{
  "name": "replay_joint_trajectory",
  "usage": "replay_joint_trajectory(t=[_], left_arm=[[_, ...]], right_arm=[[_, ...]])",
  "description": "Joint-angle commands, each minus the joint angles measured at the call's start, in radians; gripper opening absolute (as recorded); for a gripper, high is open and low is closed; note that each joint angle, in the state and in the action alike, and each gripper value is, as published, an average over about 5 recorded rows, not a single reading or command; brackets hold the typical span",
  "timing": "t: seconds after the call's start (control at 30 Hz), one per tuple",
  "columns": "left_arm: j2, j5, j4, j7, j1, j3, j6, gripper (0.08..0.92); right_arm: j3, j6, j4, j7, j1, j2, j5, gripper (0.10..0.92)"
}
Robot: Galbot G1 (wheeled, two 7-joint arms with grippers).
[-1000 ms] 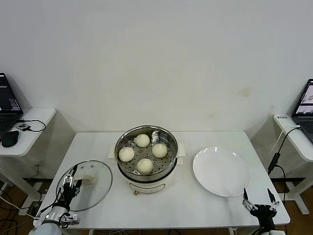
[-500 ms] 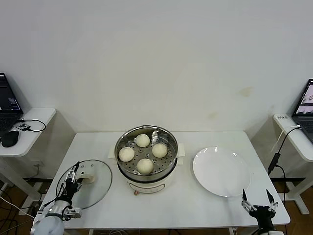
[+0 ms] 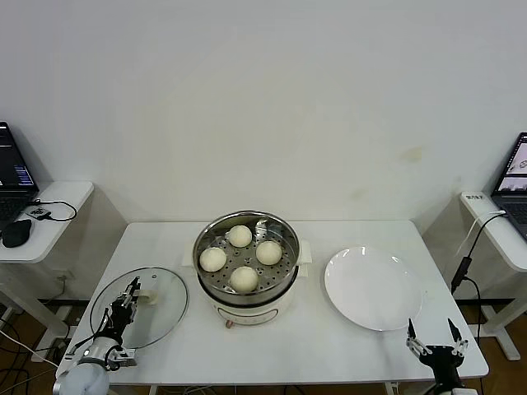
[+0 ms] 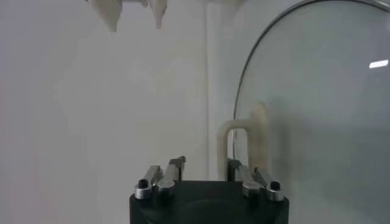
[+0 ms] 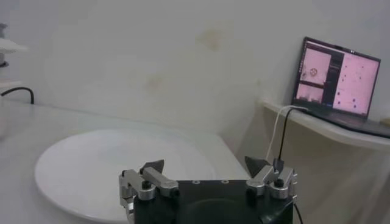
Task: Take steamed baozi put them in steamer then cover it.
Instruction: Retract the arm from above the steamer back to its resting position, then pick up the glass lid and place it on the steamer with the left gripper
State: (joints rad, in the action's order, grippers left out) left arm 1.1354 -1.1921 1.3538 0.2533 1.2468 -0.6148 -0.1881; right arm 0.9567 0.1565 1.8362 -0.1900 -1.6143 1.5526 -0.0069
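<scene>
Our left gripper [image 3: 129,297] is closing its fingers onto the lid [image 3: 142,306] handle; right gripper [image 3: 436,339] waits, fingers apart. Four baozi [image 3: 240,235] sit in the steamer [image 3: 245,257]; covering remains.

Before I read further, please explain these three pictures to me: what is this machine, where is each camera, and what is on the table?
It is a robot with two arms; each ends in a gripper. One picture comes from a camera on its head, looking down at a white table. The other two come from cameras on its wrists.

In the middle stands a metal steamer with four baozi inside. The glass cover lies beside it on the robot's left, and an empty white plate on its right.

The left gripper is at the cover's cream handle, with jaws on either side of it. The right gripper waits with open jaws at the table's near edge, holding nothing.
</scene>
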Motion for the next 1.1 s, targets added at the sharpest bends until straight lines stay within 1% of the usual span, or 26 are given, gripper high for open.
replay_joint_trajectory(t=[0.03,0.13,0.23,0.37,0.47,0.67,0.87,0.97,1.1], left_arm=[[-0.007,-0.001,0.048,0.064,0.019,-0.024,-0.014,0.236],[-0.023,0.006,0.098,0.065,0.043,-0.046,-0.01,0.162],[-0.052,0.03,0.162,0.045,0.071,-0.072,0.01,0.133],[-0.108,0.089,0.276,-0.06,0.099,-0.1,0.07,0.133],[-0.143,0.113,0.357,-0.141,0.09,-0.123,0.116,0.133],[-0.205,0.163,0.482,-0.242,0.066,-0.138,0.192,0.133],[-0.267,0.308,0.609,-0.336,0.067,-0.06,0.293,0.133],[-0.295,0.387,0.671,-0.373,0.06,0.016,0.351,0.133],[-0.331,0.475,0.722,-0.396,-0.005,0.167,0.433,0.133]], right_arm=[[-0.008,0.001,0.002,-0.001,-0.002,-0.002,-0.003,0.823],[-0.015,0.001,0.003,-0.002,-0.004,-0.003,-0.008,0.823],[-0.019,0.001,0.003,-0.005,-0.006,-0.005,-0.013,0.823],[-0.03,0.0,0.001,-0.007,-0.007,-0.012,-0.019,0.823],[-0.037,-0.001,0.0,-0.007,-0.007,-0.015,-0.02,0.823],[-0.051,0.003,0.002,-0.006,-0.01,-0.012,-0.037,0.823],[-0.067,0.009,0.015,-0.001,-0.017,-0.005,-0.064,0.823],[-0.078,0.007,0.023,0.005,-0.018,0.0,-0.076,0.823],[-0.1,0.005,0.03,0.025,-0.018,0.003,-0.11,0.823]])
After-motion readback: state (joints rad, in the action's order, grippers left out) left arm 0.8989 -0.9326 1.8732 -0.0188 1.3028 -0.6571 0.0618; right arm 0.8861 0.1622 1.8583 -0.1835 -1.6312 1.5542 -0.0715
